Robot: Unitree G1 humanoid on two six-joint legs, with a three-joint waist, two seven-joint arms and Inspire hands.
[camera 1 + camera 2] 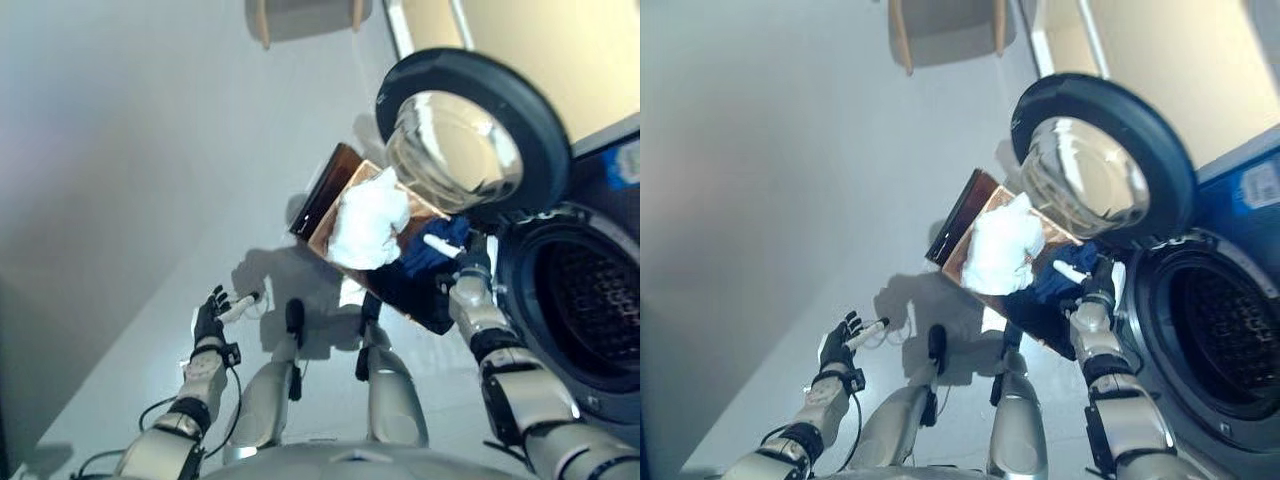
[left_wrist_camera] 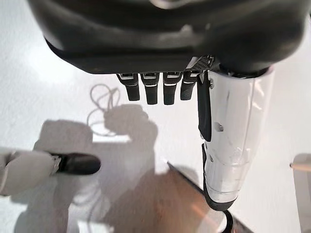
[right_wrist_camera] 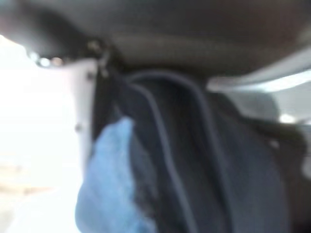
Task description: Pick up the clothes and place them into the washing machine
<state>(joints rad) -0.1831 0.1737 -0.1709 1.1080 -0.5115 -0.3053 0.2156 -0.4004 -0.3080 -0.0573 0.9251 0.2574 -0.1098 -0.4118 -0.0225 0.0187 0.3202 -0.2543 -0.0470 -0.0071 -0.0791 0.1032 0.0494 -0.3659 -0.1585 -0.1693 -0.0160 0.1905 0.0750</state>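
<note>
A brown basket (image 1: pixel 328 188) lies on the floor beside the washing machine (image 1: pixel 590 300), whose round door (image 1: pixel 460 140) stands swung open. A white cloth (image 1: pixel 368 220) is heaped on the basket. My right hand (image 1: pixel 468 272) is just left of the drum opening, curled on a dark blue garment (image 1: pixel 428 256) that hangs down from it over the basket's near edge. The right wrist view shows blue fabric (image 3: pixel 109 189) pressed close against the hand. My left hand (image 1: pixel 210 320) hovers open over bare floor at the lower left, its fingers (image 2: pixel 150 90) straight and holding nothing.
A wooden-legged chair (image 1: pixel 305 15) stands at the far top of the view. A beige wall or cabinet (image 1: pixel 520 40) rises behind the washing machine. The thin shadow of my arm's cable loops on the floor near my left hand.
</note>
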